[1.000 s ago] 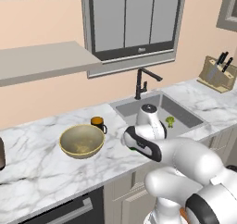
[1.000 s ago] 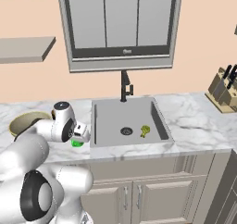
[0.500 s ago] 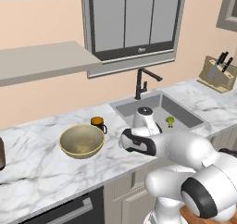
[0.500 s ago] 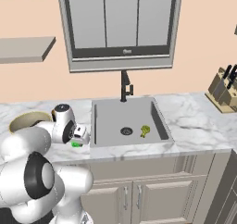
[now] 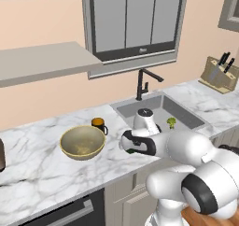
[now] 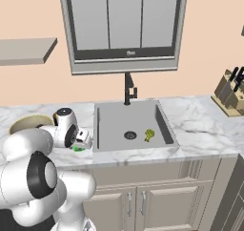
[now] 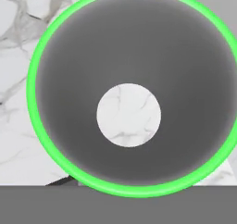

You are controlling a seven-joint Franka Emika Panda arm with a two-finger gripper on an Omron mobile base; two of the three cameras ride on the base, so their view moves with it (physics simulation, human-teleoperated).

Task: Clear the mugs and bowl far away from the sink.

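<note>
The green mug [image 7: 69, 79] is seen from straight above in the hand view, its bright rim almost as wide as the picture and the marble counter showing through its middle. It stands on the counter just left of the sink [image 6: 126, 122]. My gripper [image 6: 81, 140] points down right over the green mug [image 6: 78, 148], and its fingers are hidden. In the left base view the gripper [image 5: 135, 144] sits between the sink [image 5: 158, 109] and the tan bowl [image 5: 82, 142]. The black mug [image 5: 98, 124] stands behind the bowl [image 6: 28, 123].
A black faucet [image 5: 142, 82] rises behind the basin, and a small green-yellow item [image 6: 149, 135] lies inside it. A knife block [image 5: 220, 73] stands at the far right of the counter. A shelf [image 5: 42, 61] hangs over the counter's left part.
The hand has dropped a little lower over the green mug. The bowl and the black mug have not moved.
</note>
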